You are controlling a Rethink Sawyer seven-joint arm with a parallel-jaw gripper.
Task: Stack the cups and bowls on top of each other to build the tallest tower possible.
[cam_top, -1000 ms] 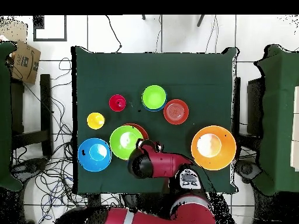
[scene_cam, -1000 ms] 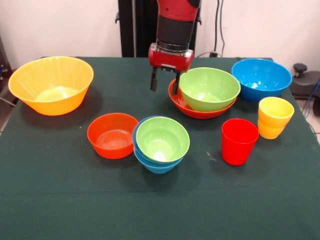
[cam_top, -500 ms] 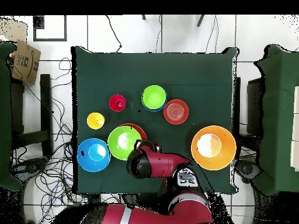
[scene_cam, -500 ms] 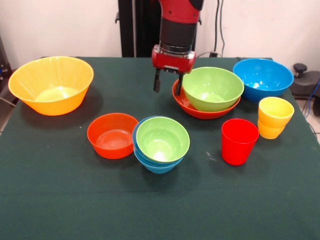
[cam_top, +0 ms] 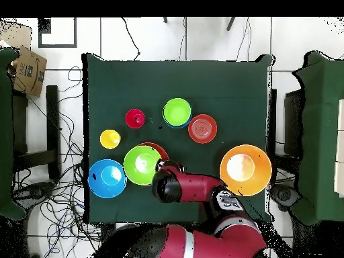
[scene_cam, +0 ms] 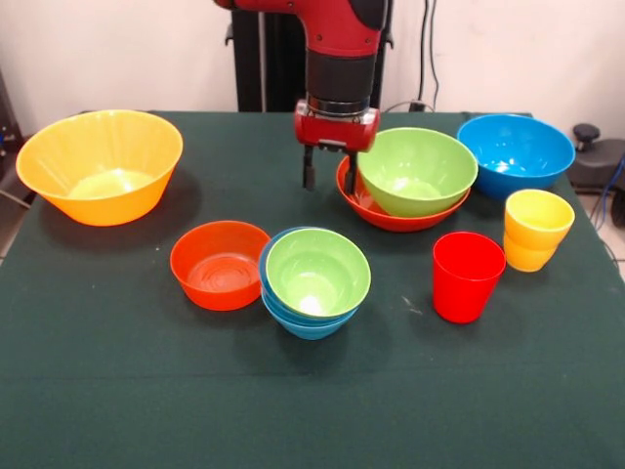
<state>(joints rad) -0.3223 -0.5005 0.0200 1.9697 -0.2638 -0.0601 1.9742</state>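
My gripper (scene_cam: pixel 329 178) hangs open at the left rim of a wide red-orange bowl (scene_cam: pixel 391 217). One finger is by that rim and the other is outside it. A large green bowl (scene_cam: pixel 417 171) is nested in that bowl. In front, a small green bowl (scene_cam: pixel 317 274) sits in a small blue bowl (scene_cam: pixel 303 327), beside a small red-orange bowl (scene_cam: pixel 220 264). The red cup (scene_cam: pixel 467 276) and the yellow cup (scene_cam: pixel 537 230) stand upright at the right. From overhead, the arm (cam_top: pixel 176 187) covers the gripper next to the green bowl (cam_top: pixel 142 164).
A large orange-yellow bowl (scene_cam: pixel 100 166) stands alone at the far left. A large blue bowl (scene_cam: pixel 516 151) sits at the back right, close to the green one. The dark green table cloth (scene_cam: pixel 146 391) spreads out in front of the bowls.
The gripper has shifted slightly to the right and down. The green bowl and the red-orange bowl under it have slid a little toward the blue bowl.
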